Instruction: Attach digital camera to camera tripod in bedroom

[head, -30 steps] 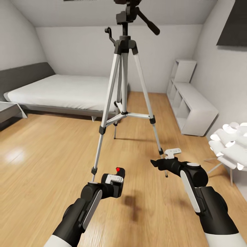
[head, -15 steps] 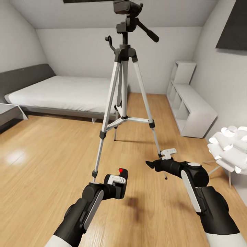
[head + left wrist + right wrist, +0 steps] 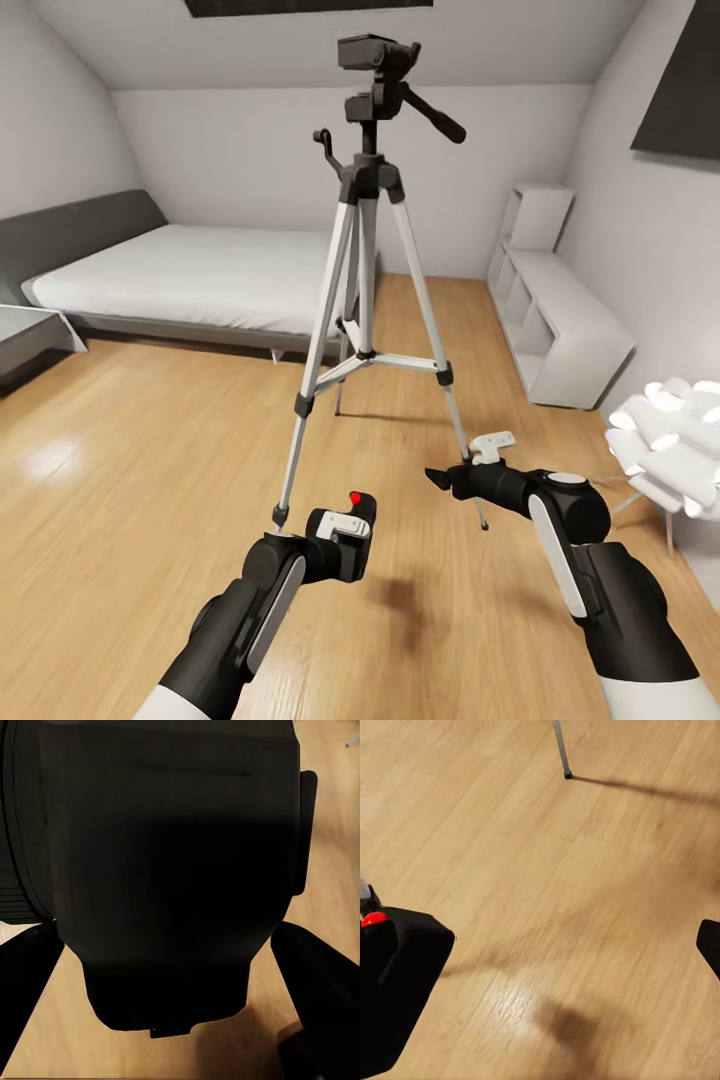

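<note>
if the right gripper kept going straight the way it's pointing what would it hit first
Probably the wood floor: the right gripper looks angled down at bare boards, with the camera off to one side. Depth is unclear.

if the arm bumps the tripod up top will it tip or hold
Likely to tip: the tripod is tall, its black head is high, and its thin legs end in small feet on smooth wood floor. It may slide first. The mid-height braces probably keep the legs stiff.

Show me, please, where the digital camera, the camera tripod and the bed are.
digital camera (image 3: 348,535), head view, on its black body.
camera tripod (image 3: 369,185), head view, on the black collar where the legs meet.
bed (image 3: 200,270), head view, on the white mattress.
</note>
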Robot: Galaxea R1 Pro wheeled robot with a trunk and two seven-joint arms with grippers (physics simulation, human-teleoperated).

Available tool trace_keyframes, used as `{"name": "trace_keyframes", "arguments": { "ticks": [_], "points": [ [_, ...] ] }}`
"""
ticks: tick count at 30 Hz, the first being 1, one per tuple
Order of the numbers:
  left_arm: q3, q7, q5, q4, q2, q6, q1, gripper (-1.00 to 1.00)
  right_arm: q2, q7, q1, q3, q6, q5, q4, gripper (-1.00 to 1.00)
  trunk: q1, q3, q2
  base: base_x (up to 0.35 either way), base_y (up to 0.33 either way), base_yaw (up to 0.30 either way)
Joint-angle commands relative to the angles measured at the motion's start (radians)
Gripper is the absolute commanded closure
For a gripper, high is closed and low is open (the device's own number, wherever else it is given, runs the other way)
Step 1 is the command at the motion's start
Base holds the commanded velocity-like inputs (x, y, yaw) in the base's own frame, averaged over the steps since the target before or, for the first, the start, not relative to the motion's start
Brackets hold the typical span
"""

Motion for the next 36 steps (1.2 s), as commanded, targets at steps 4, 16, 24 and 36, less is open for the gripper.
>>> {"name": "trace_keyframes", "arguments": {
  "ticks": [4,16,24,36],
  "points": [
    [0.000,0.001,0.005,0.001,0.000,0.005,-0.001,1.00,-0.001,-0.003,-0.001,0.000,0.003,-0.006,-0.001,-1.00,-0.016,0.013,0.028,0.000,0.000,0.216],
    [0.000,0.003,0.006,0.003,-0.002,0.005,-0.001,1.00,-0.001,-0.003,0.000,0.000,-0.005,-0.006,-0.001,-1.00,-0.062,0.051,0.112,0.000,0.000,0.266],
    [-0.001,0.003,0.005,0.002,-0.003,0.005,-0.001,1.00,-0.001,-0.003,0.001,0.000,-0.006,-0.006,-0.001,-1.00,-0.077,0.064,0.140,0.000,0.000,0.289],
    [-0.006,0.007,0.004,-0.002,-0.004,0.003,-0.001,1.00,-0.001,-0.003,0.001,0.000,-0.006,-0.006,-0.001,-1.00,-0.077,0.064,0.140,0.000,-0.096,0.287]
  ]
}}
